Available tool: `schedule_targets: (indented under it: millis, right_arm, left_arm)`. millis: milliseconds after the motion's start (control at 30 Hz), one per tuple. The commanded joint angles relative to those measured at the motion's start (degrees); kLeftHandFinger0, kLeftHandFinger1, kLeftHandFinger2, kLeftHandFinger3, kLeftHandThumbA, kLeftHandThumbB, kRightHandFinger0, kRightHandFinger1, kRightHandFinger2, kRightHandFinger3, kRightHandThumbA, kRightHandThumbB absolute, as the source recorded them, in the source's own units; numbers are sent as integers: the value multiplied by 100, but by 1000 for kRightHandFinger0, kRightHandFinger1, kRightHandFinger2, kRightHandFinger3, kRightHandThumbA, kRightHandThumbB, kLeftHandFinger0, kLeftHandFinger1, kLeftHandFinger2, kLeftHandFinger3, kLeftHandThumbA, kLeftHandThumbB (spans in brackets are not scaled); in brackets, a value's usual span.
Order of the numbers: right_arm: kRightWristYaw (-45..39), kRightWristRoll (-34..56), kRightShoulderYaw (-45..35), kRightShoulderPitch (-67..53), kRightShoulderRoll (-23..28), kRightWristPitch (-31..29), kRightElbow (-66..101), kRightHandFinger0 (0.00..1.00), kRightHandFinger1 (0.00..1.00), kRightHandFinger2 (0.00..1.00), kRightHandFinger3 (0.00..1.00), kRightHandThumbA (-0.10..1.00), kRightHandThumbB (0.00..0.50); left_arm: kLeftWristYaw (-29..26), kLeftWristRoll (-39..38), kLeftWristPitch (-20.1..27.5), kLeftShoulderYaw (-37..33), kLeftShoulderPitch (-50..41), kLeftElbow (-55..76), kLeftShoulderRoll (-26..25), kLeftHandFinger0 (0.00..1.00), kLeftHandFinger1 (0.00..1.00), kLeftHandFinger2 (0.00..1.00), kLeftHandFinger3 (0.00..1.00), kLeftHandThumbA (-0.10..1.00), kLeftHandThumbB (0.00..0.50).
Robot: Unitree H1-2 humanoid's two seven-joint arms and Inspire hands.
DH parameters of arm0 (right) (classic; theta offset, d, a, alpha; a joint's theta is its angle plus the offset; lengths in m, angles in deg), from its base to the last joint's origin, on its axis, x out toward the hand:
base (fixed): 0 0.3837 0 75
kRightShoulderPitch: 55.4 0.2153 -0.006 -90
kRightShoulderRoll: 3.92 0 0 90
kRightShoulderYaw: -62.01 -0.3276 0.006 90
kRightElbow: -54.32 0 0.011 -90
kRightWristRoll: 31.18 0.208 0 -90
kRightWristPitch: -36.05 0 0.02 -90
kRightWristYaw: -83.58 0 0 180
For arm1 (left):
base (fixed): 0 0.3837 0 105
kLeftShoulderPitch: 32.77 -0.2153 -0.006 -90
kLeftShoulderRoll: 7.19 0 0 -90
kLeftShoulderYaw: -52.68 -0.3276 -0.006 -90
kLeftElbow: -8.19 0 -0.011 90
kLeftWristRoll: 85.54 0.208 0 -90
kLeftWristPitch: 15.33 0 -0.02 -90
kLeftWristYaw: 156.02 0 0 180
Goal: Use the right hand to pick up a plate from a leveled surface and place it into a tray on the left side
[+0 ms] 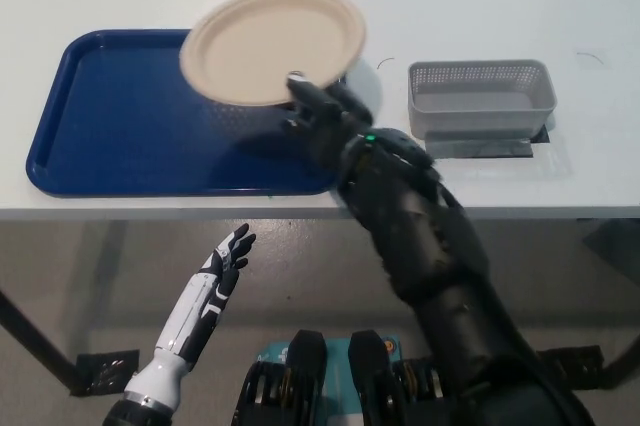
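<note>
A round beige plate (pixel 272 43) hangs tilted above the right part of the blue tray (pixel 110 116). My black right hand (pixel 322 116) is shut on the plate's near rim, with the arm reaching in from the bottom right across the table's front edge. The tray lies flat on the white table at the left, and its right end is hidden under the plate and hand. My white left hand (pixel 226 258) rests open below the table edge at the lower left, fingers spread.
A grey mesh basket (pixel 480 96) stands upright on the white table (pixel 500 186) to the right of the tray, on a dark mat. The table's front edge runs across the middle of the view.
</note>
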Motion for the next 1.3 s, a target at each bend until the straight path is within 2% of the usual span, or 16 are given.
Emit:
schedule_targets:
  millis: [0, 33, 133, 233, 267, 300, 333, 367, 400, 500, 633, 767, 900, 1000, 1167, 1267]
  right_arm:
    - [-508, -566, -57, 659, -239, -671, -586, 0, 388, 828, 956, -100, 71]
    - [-568, -656, -49, 745, -268, -786, -796, 0, 393, 811, 1000, -100, 72]
    - [-587, -879, -48, 933, -340, -991, -1244, 0, 419, 814, 1000, -100, 74]
    - [-688, -1120, 26, 1062, -387, -1108, -1657, 0, 445, 887, 1000, -100, 97]
    - [-718, -1214, 76, 1139, -385, -1068, -1819, 0, 415, 840, 964, -100, 126]
    - [-787, -1158, -4, 1259, -396, -974, -2039, 0, 326, 734, 859, -100, 164]
    - [-859, -1101, -65, 1305, -397, -840, -2120, 269, 617, 1000, 1000, 50, 266]
    - [-1129, -1108, -42, 1327, -364, -725, -2172, 629, 1000, 1000, 1000, 342, 296]
    - [-1607, -1159, 97, 1311, -280, -571, -2174, 979, 1000, 1000, 1000, 512, 339]
    - [-2186, -1077, 106, 1246, -137, -313, -2104, 1000, 1000, 1000, 1000, 662, 429]
    - [-2582, -1226, 327, 1198, 30, -25, -1868, 1000, 1000, 1000, 1000, 827, 463]
    - [-2974, -1106, 366, 1128, 199, 287, -1614, 1000, 1000, 1000, 1000, 880, 500]
    - [-3115, -793, 711, 767, 465, 288, -912, 1000, 1000, 1000, 1000, 859, 500]
    - [-2867, 2, 1080, 284, 751, 288, 63, 1000, 1000, 1000, 1000, 760, 494]
    - [-1744, 1815, 2258, -845, 1893, 288, 3044, 1000, 1000, 1000, 1000, 782, 500]
    - [-841, 2900, 2717, -1534, 2718, 288, 5182, 1000, 1000, 1000, 1000, 759, 500]
  left_arm:
    - [75, -22, 59, 28, 87, 170, -86, 1000, 1000, 1000, 1000, 1000, 147]
    - [84, -40, 84, 26, 85, 146, -75, 1000, 1000, 1000, 1000, 1000, 147]
    - [102, -38, 103, 17, 90, 125, -53, 1000, 1000, 1000, 1000, 1000, 149]
    - [118, -4, 25, -18, 47, 195, -35, 1000, 1000, 1000, 1000, 1000, 157]
    - [119, -16, 20, -15, 40, 207, -30, 1000, 1000, 1000, 1000, 1000, 157]
    - [132, -47, 8, -6, 51, 202, -38, 1000, 1000, 1000, 1000, 1000, 165]
    - [136, -63, 18, -1, 54, 183, -41, 1000, 1000, 1000, 1000, 1000, 171]
    - [140, -73, 33, 2, 60, 175, -44, 1000, 1000, 1000, 1000, 1000, 165]
    - [141, -73, 51, 3, 68, 173, -48, 1000, 1000, 1000, 1000, 1000, 170]
    - [143, -51, -1, -1, 59, 225, -56, 1000, 1000, 1000, 1000, 1000, 179]
    - [120, 16, 20, -13, 60, 217, -63, 1000, 1000, 1000, 1000, 1000, 174]
    - [126, 24, -5, -17, 49, 255, -67, 1000, 1000, 1000, 1000, 1000, 165]
    - [171, 41, -36, -59, 92, 249, -76, 1000, 1000, 1000, 1000, 1000, 165]
    - [173, 32, -57, -54, 112, 244, -85, 1000, 1000, 1000, 1000, 1000, 179]
    - [278, -131, 130, -50, 204, 112, -133, 1000, 1000, 1000, 1000, 1000, 158]
    - [225, -78, -3, -21, 210, 126, -130, 1000, 1000, 1000, 1000, 1000, 198]
